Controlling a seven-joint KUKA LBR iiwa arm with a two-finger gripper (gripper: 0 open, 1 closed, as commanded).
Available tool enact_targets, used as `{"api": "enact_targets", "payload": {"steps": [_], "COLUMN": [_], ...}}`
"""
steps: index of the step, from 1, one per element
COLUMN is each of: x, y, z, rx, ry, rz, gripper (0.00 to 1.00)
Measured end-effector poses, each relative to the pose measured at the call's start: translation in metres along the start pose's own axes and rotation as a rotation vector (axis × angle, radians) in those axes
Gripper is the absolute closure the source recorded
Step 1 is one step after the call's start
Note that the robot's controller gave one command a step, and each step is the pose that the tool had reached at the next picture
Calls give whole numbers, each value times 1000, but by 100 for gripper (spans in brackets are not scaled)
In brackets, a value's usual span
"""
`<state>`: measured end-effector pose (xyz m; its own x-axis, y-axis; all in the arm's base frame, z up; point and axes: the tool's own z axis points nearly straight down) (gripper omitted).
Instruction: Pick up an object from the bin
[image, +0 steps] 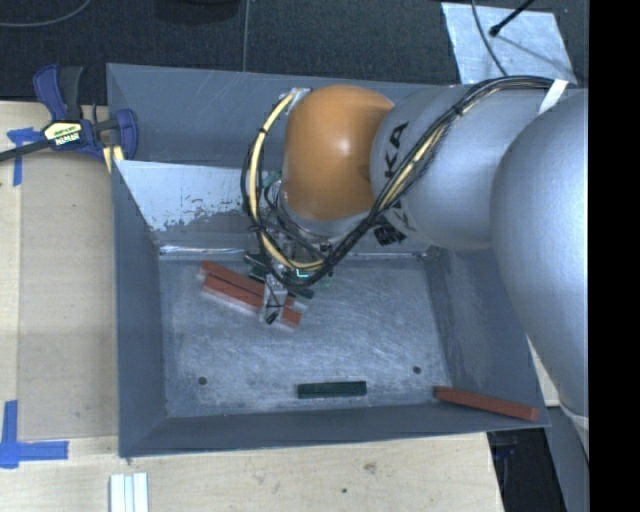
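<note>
Hand (274, 303) over reddish bar (226, 288) — rear-left of bin (140, 330).

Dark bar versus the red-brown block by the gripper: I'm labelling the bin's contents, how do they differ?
The dark bar is blackish, the red-brown block rust-coloured. The dark bar lies along the front wall; the red-brown block lies slanted. Both are elongated and lie flat.

black letters "ka", partly hidden by cables, stand on the silver arm (455, 185).
</note>
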<state>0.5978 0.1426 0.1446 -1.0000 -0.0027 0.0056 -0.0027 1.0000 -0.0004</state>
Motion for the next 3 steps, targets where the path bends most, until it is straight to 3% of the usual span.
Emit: {"api": "enact_targets", "payload": {"steps": [1,2,3], "x": [-10,-11,15], "y": [-13,-12,-12], "z": [76,73,-35], "rx": [0,0,0], "ry": [-4,-9,-15], "rz": [-281,-279,-317], "gripper": [0,100,100]}}
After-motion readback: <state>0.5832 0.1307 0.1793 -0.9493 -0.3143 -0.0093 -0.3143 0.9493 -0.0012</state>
